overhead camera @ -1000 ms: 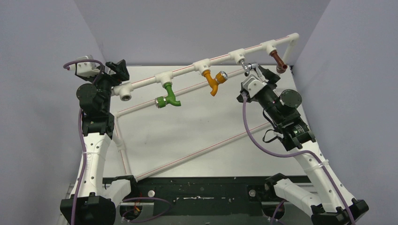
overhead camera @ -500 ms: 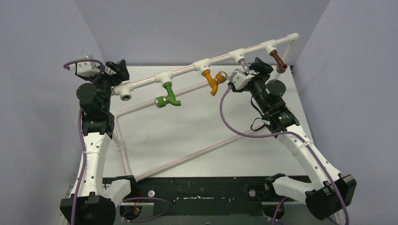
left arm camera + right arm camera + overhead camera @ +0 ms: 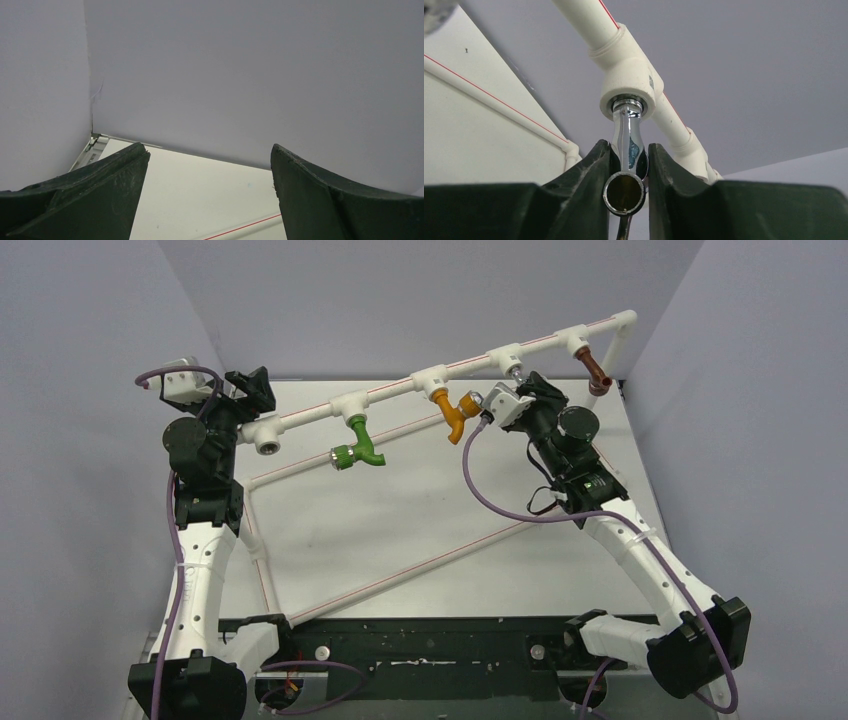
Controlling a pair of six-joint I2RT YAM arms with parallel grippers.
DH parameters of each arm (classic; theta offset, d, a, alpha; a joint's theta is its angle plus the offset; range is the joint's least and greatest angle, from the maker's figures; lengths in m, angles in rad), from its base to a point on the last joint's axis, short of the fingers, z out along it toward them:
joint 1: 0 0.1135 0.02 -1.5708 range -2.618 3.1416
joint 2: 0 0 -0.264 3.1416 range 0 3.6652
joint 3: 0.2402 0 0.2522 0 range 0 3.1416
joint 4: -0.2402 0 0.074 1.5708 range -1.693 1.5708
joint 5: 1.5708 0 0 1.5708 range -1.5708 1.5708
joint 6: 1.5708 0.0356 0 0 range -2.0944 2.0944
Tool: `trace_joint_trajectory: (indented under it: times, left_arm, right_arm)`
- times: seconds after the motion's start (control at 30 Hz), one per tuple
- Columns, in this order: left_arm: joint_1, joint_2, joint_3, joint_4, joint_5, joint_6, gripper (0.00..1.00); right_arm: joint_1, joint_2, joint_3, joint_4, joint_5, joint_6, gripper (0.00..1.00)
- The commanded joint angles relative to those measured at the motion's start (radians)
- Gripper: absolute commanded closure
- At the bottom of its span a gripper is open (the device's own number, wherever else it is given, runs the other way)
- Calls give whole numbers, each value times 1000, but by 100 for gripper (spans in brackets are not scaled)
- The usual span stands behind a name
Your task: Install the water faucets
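A shiny chrome water faucet [image 3: 626, 145] hangs with its threaded end in a white tee fitting [image 3: 630, 82] of the raised white pipe. My right gripper [image 3: 626, 165] is shut on the faucet's body, its round spout mouth facing the camera. From above, the right gripper [image 3: 524, 390] sits just under the fourth tee [image 3: 503, 360], hiding most of the chrome faucet. Green [image 3: 360, 445], orange [image 3: 455, 412] and brown [image 3: 592, 370] faucets hang from other tees. My left gripper [image 3: 254, 390] stands open and empty near the pipe's open left end fitting [image 3: 266, 438]; its fingers [image 3: 105, 190] frame only wall and table.
The white pipe frame [image 3: 400, 575] with red stripes lies across the table, running diagonally and down the left side. Grey walls close in on three sides. A purple cable [image 3: 480, 495] loops from the right wrist above the table.
My right arm swung left and turned at the wrist, then its jaws closed onto the chrome faucet under the tee. The left arm has not moved.
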Motion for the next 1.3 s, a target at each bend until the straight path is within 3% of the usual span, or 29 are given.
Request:
trace_joint_trajectory:
  times: [0.0, 0.07, 0.2, 0.8, 1.27]
  left_arm:
    - [12, 81, -88, -280, 48, -2, 10]
    - [12, 79, -89, -280, 48, -1, 10]
    - [12, 77, -89, -280, 47, -2, 10]
    - [12, 72, -90, -280, 51, -4, 10]
    - [13, 70, -91, -279, 52, -4, 10]
  right_arm:
    - [7, -15, 26, 95, 20, 100, 94]
    - [6, -13, 32, 90, 17, 159, 100]
    - [7, -17, 38, 82, -20, 334, 100]
    - [-7, -66, 46, 98, 39, 1538, 100]
    - [-22, -93, 27, 234, 8, 2265, 100]
